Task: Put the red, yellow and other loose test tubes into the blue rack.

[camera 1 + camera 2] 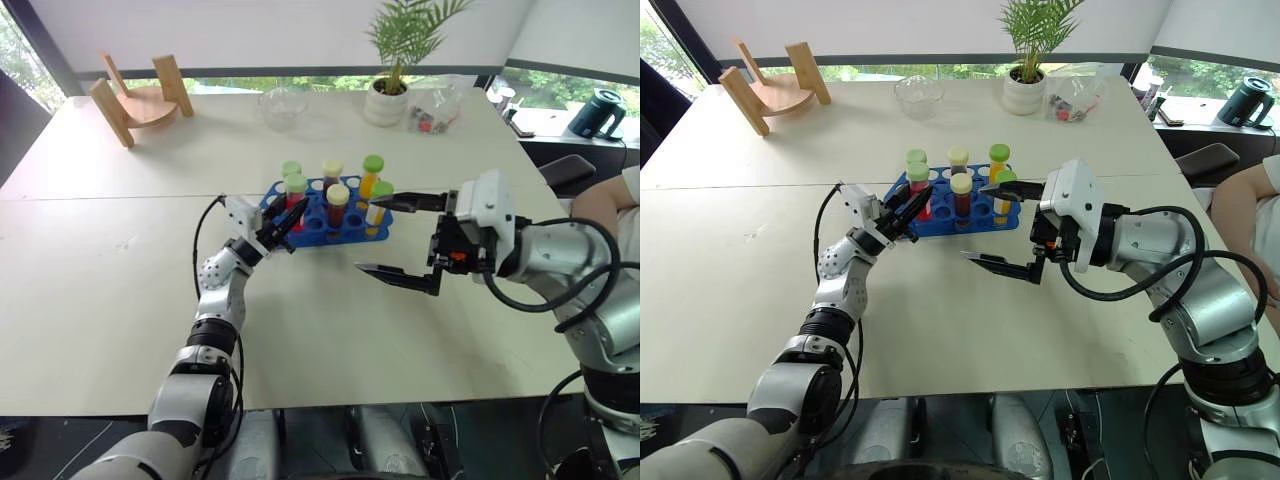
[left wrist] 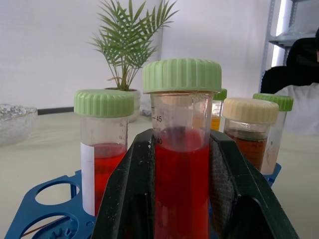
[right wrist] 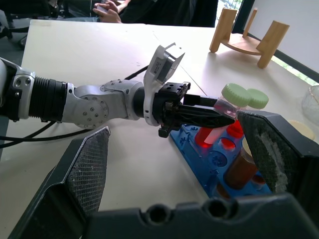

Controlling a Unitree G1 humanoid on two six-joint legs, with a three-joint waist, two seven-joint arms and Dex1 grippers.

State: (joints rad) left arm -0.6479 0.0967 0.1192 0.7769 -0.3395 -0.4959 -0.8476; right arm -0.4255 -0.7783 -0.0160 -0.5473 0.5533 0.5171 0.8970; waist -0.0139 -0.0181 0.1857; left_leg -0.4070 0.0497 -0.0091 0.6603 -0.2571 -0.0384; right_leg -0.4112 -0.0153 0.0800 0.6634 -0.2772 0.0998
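Status: insertion step in hand, imo. Left gripper (image 1: 288, 222) is clamped on a red tube w/ green cap (image 2: 182, 149), fingers (image 2: 227, 189) pinching the body below the cap, cap standing clear above them. Tube is upright-ish, right at the near-left corner of the blue rack (image 1: 325, 228). Its bottom is already in a hole; right wrist view shows it tilted slightly at that corner.

Rack itself: mid-table, holes up. Already seated in it: another green-cap red tube (image 2: 103, 144) just beside the held one, a cream-cap brownish tube (image 2: 249, 134) further along the rack, a yellow/orange-fill tube w/ green cap (image 1: 371, 175) at the rack's far side, plus a couple more I can't separate cleanly.

Right gripper (image 1: 400, 240) is empty, jaws spread wide, hanging off the rack's right end, near but not touching it.

No loose tubes visible on the table around the rack, so prob. near the end of the task.

Next move calls for: release tube, already in its hole at that corner, + back out w/o clipping the neighbour cap. Risk: neighbour tube is very close to the left fingers, so opening them could nudge it or shift the rack.
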